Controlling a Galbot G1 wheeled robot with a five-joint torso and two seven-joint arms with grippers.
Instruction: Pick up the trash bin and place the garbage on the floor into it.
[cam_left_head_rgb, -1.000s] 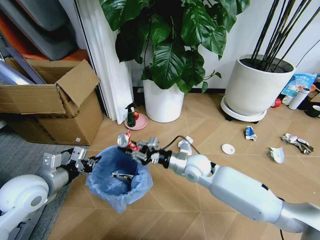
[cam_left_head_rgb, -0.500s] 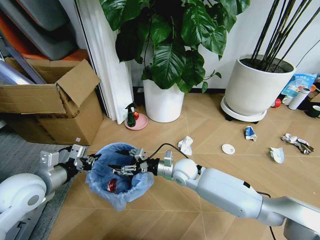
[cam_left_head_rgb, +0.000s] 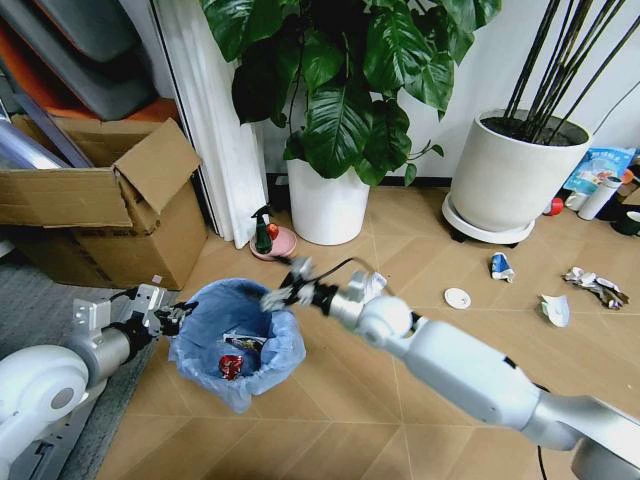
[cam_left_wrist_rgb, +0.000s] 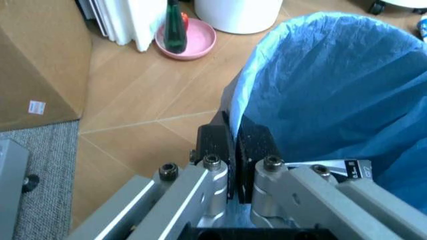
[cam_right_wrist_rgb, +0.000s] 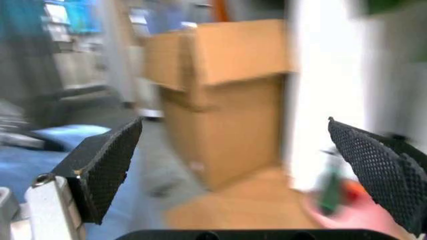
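So the left gripper (cam_left_wrist_rgb: 233, 150) is clamped on the trash bin (cam_left_head_rgb: 240, 340) rim, lower left. Right gripper (cam_left_head_rgb: 285, 292) hangs empty, fingers spread, above it. Best bet: hold the bin level while reaching for the crumpled paper (cam_left_head_rgb: 371, 285).

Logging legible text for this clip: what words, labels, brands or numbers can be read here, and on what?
None can be read with certainty.
Packaging inside the trash bin: dark characters, too small to read.
White sticker on the cardboard box: print too small.
Blue packet by the wall: printing unreadable.
Blue-white wrapper on the floor: unreadable.
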